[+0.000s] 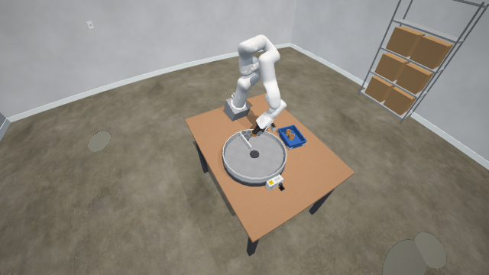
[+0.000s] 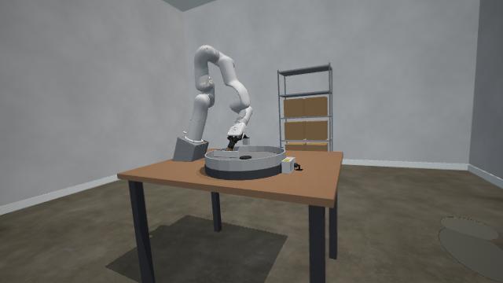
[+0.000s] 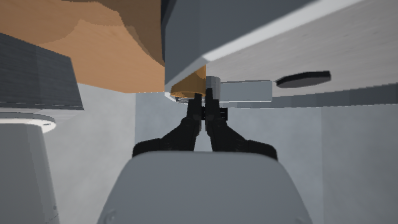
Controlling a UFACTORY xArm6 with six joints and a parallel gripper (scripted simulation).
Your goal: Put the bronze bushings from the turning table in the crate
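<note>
My gripper (image 1: 255, 132) (image 2: 230, 148) (image 3: 203, 97) points down at the turning table's back edge, its fingers nearly together. They are shut on the near wall of a bronze bushing (image 3: 187, 84), one finger over its opening and one outside; the bushing is still low inside the turning table (image 1: 252, 168) (image 2: 244, 164) (image 3: 187, 45). Grey steel bushings (image 1: 247, 134) stand close beside it; one steel bushing (image 3: 213, 85) shows right behind the fingers. The blue crate (image 1: 298, 145) holds two bronze bushings, one (image 1: 288, 132) behind the other (image 1: 292, 137). The fingertips are partly hidden in the top and exterior views.
A pale straight guide bar (image 1: 245, 140) (image 2: 225, 154) (image 3: 246, 91) crosses the turning table beside the bushings, toward the dark hub (image 1: 254, 154) (image 2: 245, 157) (image 3: 304, 79). The table's raised rim is close around the gripper. A white box (image 1: 274, 182) (image 2: 288, 165) stands at the front rim.
</note>
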